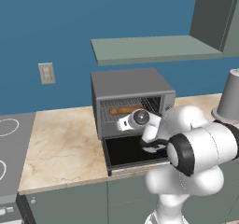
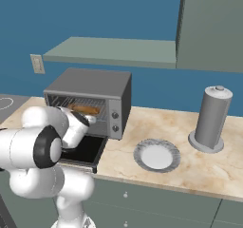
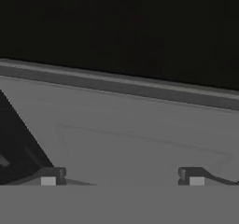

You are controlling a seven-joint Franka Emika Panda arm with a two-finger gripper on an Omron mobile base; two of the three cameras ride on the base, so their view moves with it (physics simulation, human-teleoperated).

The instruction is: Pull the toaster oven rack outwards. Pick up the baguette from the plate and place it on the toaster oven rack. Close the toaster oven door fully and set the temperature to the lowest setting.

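claw [image 3: 122, 175]: wide open, holding nothing, low over dropped toaster oven door [image 1: 125, 151] | baguette [image 1: 125, 110]: beyond claw on toaster oven rack [image 1: 133, 107], so delivered | plate [image 2: 156, 155]: bare | likely next: shut door

There was one toaster oven [image 1: 132, 98], one baguette [image 1: 125, 110], one plate [image 2: 156, 156], one grey canister [image 2: 212, 119], one wall outlet [image 1: 46, 73].
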